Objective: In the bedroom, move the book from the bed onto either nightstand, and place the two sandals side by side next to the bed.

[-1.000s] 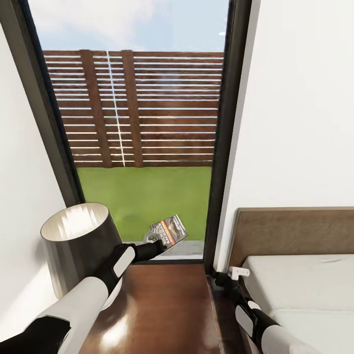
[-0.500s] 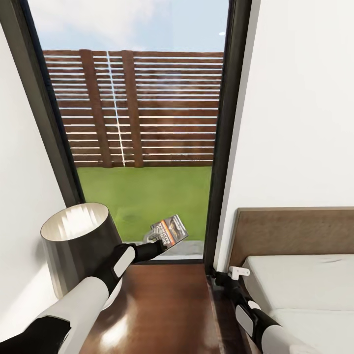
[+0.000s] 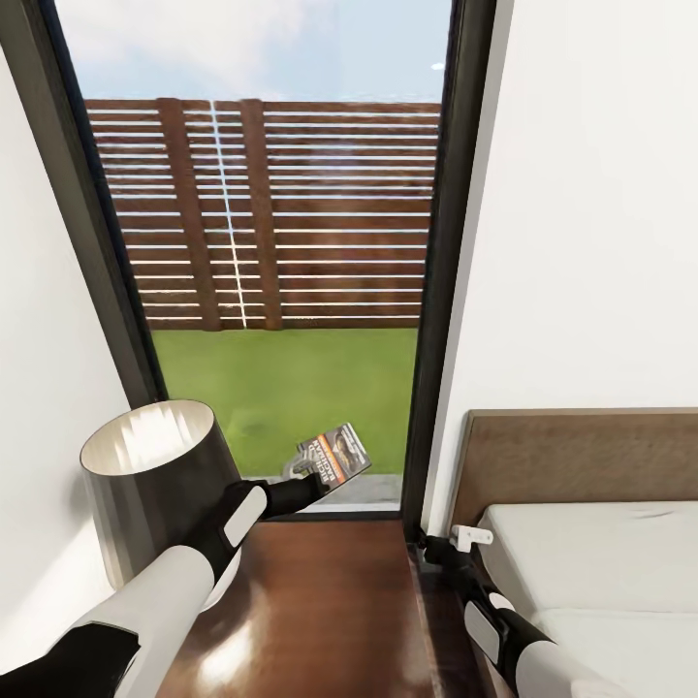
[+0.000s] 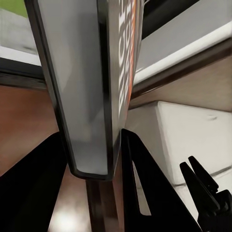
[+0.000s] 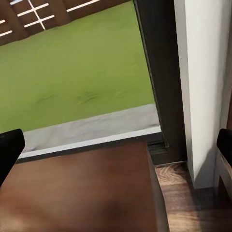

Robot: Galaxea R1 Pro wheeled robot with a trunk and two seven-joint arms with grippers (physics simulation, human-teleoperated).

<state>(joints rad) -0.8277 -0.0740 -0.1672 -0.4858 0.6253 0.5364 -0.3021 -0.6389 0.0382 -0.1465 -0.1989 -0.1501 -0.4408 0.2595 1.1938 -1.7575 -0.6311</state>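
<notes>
Glossy dark-brown wooden nightstand (image 3: 330, 601) as landmark, standing before the tall dark-framed window (image 3: 456, 271). Left gripper (image 3: 308, 480): above the nightstand's far edge, fingers (image 4: 145, 193) clamped on the small thin paperback book (image 3: 334, 456) with dark cover and orange band, held tilted in the air over the top. Dark cylindrical lamp shade (image 3: 160, 485): at the nightstand's left side. Right gripper (image 3: 463, 536): just right of the nightstand, jaws set wide apart, nothing between them. Light-grey mattress bed (image 3: 601, 562) with brown headboard: right of the nightstand.
</notes>
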